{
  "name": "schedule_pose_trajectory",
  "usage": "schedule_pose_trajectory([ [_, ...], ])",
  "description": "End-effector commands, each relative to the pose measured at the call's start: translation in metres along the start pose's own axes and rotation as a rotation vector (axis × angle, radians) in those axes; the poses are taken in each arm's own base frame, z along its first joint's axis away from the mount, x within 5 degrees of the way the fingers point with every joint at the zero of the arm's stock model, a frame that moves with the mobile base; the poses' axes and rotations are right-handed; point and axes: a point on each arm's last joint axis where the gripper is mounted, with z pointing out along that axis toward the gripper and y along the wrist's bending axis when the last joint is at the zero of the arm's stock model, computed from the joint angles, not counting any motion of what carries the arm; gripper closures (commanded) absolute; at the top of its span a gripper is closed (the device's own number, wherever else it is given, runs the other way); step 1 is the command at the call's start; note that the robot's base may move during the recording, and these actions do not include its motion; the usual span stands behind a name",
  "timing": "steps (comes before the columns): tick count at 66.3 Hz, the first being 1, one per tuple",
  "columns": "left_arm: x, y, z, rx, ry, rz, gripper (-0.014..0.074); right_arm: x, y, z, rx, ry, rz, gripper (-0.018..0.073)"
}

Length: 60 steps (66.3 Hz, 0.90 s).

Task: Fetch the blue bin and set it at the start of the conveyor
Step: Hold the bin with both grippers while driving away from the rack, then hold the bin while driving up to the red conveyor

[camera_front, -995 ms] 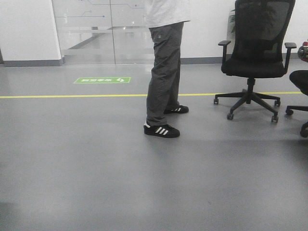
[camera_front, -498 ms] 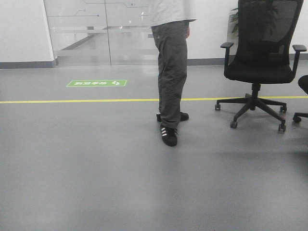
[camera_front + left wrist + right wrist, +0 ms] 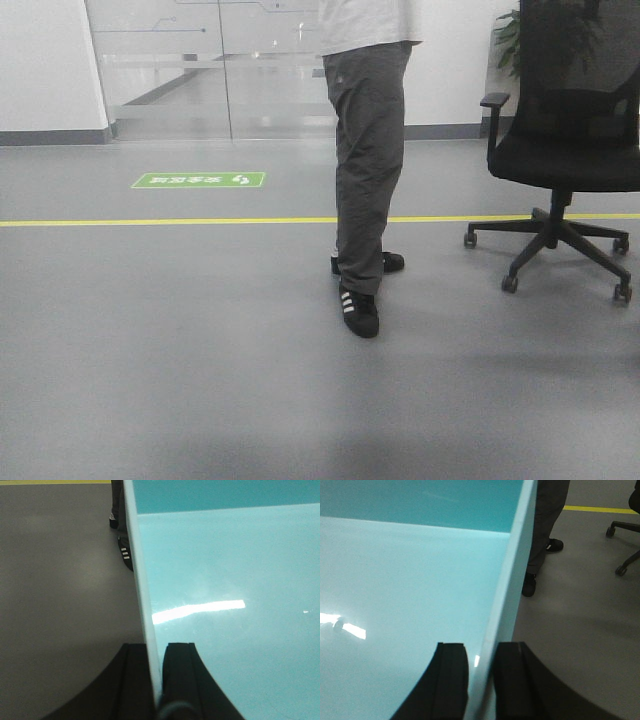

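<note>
Blue bin [image 3: 225, 580] looks held above the floor between both arms. Left gripper [image 3: 156, 652] pinches its left wall, one finger inside and one outside, closed down to wall thickness. Right gripper [image 3: 481, 650] does the same on the right wall. The bin is empty, thin, glossy plastic, so expect it to be light, slippery and a bit flexy. Two-sided wall pinch suits it; hold both sides level. Conveyor start not in view. Person [image 3: 370, 150] and office chair [image 3: 565, 130] are ahead of you.
</note>
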Motion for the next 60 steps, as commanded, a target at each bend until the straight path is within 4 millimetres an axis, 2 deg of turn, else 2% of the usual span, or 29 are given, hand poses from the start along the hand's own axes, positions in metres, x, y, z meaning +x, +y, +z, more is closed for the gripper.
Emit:
schedule_pose_trajectory([
  [1, -0.0043, -0.0038, -0.0080, 0.016, -0.045, 0.011, 0.0708, -0.0088, 0.0000, -0.0070, 0.006, -0.083, -0.002, 0.0711],
  [60, -0.0049, 0.0006, -0.0081, -0.033, -0.051, 0.035, 0.0708, -0.0090, 0.0000, -0.0070, 0.006, -0.085, -0.002, 0.0711],
])
